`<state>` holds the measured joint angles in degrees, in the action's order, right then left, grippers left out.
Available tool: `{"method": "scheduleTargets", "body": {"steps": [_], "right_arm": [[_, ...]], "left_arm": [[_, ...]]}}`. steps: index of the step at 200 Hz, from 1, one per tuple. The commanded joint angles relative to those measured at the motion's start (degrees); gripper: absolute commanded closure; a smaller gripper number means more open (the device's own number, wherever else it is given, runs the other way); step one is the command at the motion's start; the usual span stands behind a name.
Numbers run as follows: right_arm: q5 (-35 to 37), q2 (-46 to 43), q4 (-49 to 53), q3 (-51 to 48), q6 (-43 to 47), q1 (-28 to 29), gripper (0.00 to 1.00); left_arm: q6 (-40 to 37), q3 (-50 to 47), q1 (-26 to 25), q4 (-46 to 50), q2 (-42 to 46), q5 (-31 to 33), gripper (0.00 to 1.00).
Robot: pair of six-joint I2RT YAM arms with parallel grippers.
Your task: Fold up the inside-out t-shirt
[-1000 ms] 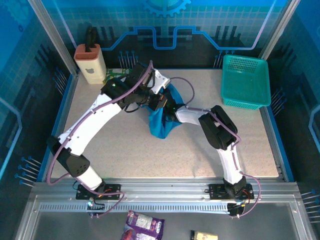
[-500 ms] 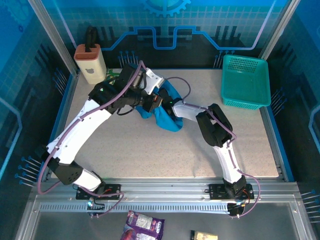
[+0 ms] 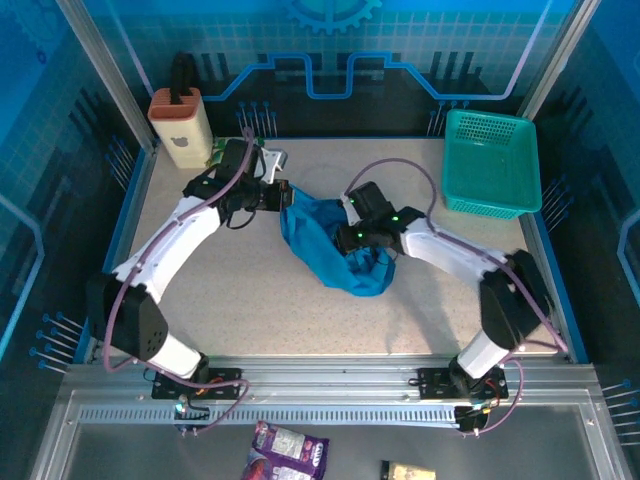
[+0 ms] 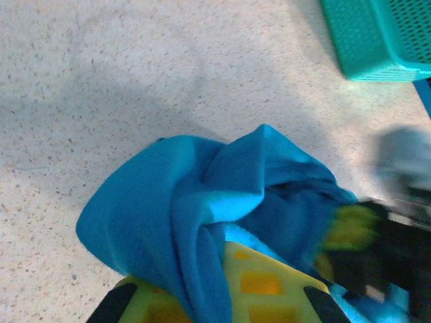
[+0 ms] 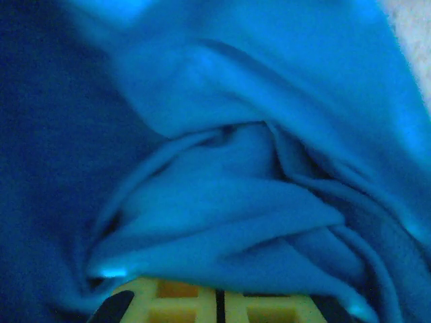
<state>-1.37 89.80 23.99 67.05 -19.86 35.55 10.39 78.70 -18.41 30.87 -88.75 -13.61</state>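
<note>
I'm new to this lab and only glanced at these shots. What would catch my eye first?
First, the bunched blue t-shirt in the middle of the table, gripped from both sides. The left end effector is shut on its left edge and the right end effector is shut on its middle. Next comes the empty teal basket at the far right corner.

One blue t-shirt (image 3: 330, 250) at the centre of the table (image 3: 250, 310). One teal mesh basket (image 3: 490, 170) at two o'clock. One tan container (image 3: 180, 128) at ten o'clock. Two arms: left arm (image 3: 170, 245), right arm (image 3: 450, 255). Two packets at six o'clock: purple packet (image 3: 288, 452), yellowish packet (image 3: 408, 470)
</note>
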Motion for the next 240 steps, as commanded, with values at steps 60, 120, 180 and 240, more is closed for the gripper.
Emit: {"method": "scheduleTargets", "body": {"steps": [60, 120, 180, 240], "right_arm": [[-5.1, -23.6, -0.3, 3.7, -2.7, -2.6, 1.00], [10.9, -33.5, 4.7, 4.5, -3.9, -8.1, 1.00], [5.1, -30.5, 11.0, -8.2, -13.0, -24.9, 1.00], [0.5, -14.8, 16.8, -7.8, -8.6, -24.8, 0.58]], "left_arm": [[8.8, -11.8, 6.2, -20.2, -9.7, -7.0, 1.00], [18.1, -26.9, 19.6, -32.5, -2.2, -10.7, 1.00], [16.5, -32.7, 27.9, -28.2, 6.8, -9.7, 1.00], [15.4, -31.7, 27.1, -25.7, 3.1, -17.1, 1.00]]}}
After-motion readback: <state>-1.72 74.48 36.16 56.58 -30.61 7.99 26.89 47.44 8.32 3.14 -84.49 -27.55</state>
